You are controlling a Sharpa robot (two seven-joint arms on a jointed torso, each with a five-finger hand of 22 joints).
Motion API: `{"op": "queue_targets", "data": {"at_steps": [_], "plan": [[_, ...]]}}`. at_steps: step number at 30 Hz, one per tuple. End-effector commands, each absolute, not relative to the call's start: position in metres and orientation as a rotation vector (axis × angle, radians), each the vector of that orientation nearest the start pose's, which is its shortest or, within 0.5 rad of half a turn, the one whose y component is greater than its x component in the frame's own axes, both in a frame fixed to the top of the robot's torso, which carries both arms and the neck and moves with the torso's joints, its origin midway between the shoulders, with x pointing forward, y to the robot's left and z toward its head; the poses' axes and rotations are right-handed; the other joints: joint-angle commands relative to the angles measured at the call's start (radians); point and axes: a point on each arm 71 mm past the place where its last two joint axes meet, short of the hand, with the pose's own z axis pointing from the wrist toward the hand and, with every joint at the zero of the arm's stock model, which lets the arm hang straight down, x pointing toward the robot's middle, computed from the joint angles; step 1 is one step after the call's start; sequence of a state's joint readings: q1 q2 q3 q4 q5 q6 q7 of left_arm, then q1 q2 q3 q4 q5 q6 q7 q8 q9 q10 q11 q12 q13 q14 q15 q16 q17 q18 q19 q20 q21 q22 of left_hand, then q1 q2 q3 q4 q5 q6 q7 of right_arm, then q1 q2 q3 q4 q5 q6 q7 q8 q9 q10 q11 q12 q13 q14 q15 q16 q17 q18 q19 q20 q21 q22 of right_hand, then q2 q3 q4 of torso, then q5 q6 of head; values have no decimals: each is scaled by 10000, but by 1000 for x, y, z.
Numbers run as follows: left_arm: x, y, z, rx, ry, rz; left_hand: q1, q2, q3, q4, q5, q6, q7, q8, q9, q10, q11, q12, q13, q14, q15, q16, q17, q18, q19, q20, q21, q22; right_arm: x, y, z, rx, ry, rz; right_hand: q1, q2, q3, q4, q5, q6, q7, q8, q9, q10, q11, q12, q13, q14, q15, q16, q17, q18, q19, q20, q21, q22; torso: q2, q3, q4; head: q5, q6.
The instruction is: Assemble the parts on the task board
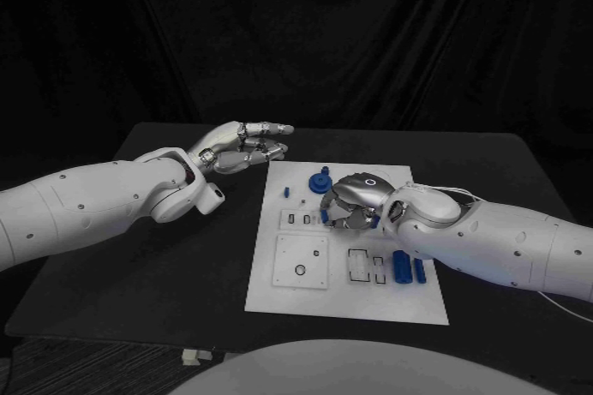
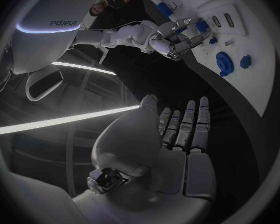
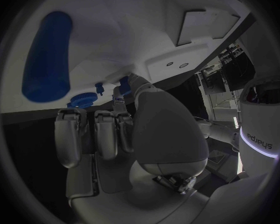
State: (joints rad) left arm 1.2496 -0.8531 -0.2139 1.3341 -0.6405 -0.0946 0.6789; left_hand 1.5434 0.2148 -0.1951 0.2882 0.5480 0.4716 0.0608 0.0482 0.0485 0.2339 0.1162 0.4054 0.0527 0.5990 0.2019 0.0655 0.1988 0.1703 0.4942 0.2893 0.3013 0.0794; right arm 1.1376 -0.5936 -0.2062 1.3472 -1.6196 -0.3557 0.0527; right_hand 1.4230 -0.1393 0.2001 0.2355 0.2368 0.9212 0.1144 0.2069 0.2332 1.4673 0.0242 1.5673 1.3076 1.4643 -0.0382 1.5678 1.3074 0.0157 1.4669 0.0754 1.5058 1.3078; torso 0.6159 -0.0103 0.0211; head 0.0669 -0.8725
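Note:
The white task board (image 1: 346, 279) lies in the middle of the black table. On it a blue round part (image 1: 321, 183) and a small blue peg (image 1: 287, 191) stand at the far end, and a blue cylinder (image 1: 403, 266) lies near the right edge. My right hand (image 1: 354, 200) is low over the board's middle, fingers pointing down beside a small blue piece (image 1: 374, 224). In the right wrist view its fingers (image 3: 96, 134) are curled shut at the board, the cylinder (image 3: 48, 57) ahead. My left hand (image 1: 241, 144) hovers off the board's far left corner, fingers (image 2: 184, 127) apart, holding nothing.
The board (image 2: 258, 69) carries several recesses and slots (image 1: 302, 262) in its near half. Black table (image 1: 148, 266) lies bare to the left and right of it. My right forearm (image 1: 494, 236) crosses the board's right edge.

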Motion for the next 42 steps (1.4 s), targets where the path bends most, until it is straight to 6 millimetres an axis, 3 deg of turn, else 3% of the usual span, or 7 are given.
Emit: {"op": "queue_targets", "data": {"at_steps": [1, 17, 22, 32, 33, 38, 42], "plan": [[486, 243, -206, -2047, 15805, -15189, 124, 3, 49, 2, 25, -54, -47, -15, -12, -11, 49, -33, 12, 55, 25, 28, 7, -82, 76, 21, 54, -12, 460, -113, -277, -5421, 17241, 7483, -135, -61, -78, -54, -299, -276, 9, -160, -45, 1035, 0, 35, 2632, 1065, 31, 30, 2634, 55, 563, 18, -60, 2349, 2, -2, 2, 15, -2], [485, 244, -206, -2072, 15797, -15156, 138, -9, 57, 0, 25, -67, -41, -17, -13, -25, 46, -60, 8, 17, 24, 17, -7, -85, 78, 20, 52, -16, 460, -116, -274, -5286, 16800, 7610, -393, -415, -541, 379, -1820, -1883, -77, -929, -759, 1035, -111, 35, 2632, 1065, -68, 30, 2634, 84, 496, -84, -178, 2311, 2, -1, -4, 30, -2], [483, 249, -206, -2167, 15795, -15004, 147, -42, 55, 5, -7, -46, -23, -12, -9, -56, 11, -108, 2, -21, 13, 2, -23, -88, 79, 19, 47, -23, 460, -123, -261, -5160, 15925, 7874, -989, -931, -2967, 625, -1830, -2021, -60, -962, -921, 1035, -103, 35, 2632, 1065, -72, 30, 2634, 131, 373, -101, -358, 2246, 0, -3, -2, 125, -2], [483, 253, -198, -2188, 15449, -14611, 167, -160, 28, 17, -200, -5, 26, -1, -3, -59, -65, -119, 8, -15, -22, -3, -33, -82, 94, 16, 40, -40, 476, -151, -192, -4085, 14262, 8530, -1694, -1324, -4653, 667, -1804, -1916, -41, -856, -1022, 1035, -90, 35, 2632, 1065, -61, 30, 2634, 143, 334, -93, -415, 2229, -40, 10, 2, 75, -2], [484, 253, -196, -2183, 15392, -14536, -448, -270, -359, 146, -1843, 31, 41, 16, 9, -19, -86, -124, 22, 38, -70, 6, -45, -71, 181, 14, 33, -56, 478, -156, -183, -3863, 14150, 8585, -1821, -1366, -4755, 669, -1801, -1887, -38, -837, -1024, 1035, -86, 35, 2632, 1065, -56, 30, 2634, 141, 335, -89, -411, 2231, -38, 12, 3, 60, -2], [488, 254, -179, -2151, 15053, -14058, -1783, -669, -1259, 33, -4968, -63, -16, -6, -3, 888, 226, 848, 152, 421, -76, 84, -30, -2, 431, 14, 55, -62, 487, -186, -150, -2776, 13752, 8614, -2466, -1215, -4737, 669, -1810, -1476, -22, -597, -982, 1035, -69, 35, 2632, 1065, -38, 30, 2634, 132, 349, -72, -383, 2245, -27, 20, 2, 42, -2], [497, 248, -158, -1964, 15064, -13440, -1880, -991, -1063, 18, -4964, -85, -68, -7, -2, 1479, 444, 1368, 282, 1020, -190, 282, 131, 89, 912, -9, 269, 7, 494, -214, -138, -1786, 13755, 8355, -3234, -268, -4211, 670, -1881, -1178, 12, -432, -958, 1035, -37, 35, 2632, 1065, -10, 30, 2634, 132, 343, -50, -387, 2245, -34, 12, 4, 55, -2]]}}
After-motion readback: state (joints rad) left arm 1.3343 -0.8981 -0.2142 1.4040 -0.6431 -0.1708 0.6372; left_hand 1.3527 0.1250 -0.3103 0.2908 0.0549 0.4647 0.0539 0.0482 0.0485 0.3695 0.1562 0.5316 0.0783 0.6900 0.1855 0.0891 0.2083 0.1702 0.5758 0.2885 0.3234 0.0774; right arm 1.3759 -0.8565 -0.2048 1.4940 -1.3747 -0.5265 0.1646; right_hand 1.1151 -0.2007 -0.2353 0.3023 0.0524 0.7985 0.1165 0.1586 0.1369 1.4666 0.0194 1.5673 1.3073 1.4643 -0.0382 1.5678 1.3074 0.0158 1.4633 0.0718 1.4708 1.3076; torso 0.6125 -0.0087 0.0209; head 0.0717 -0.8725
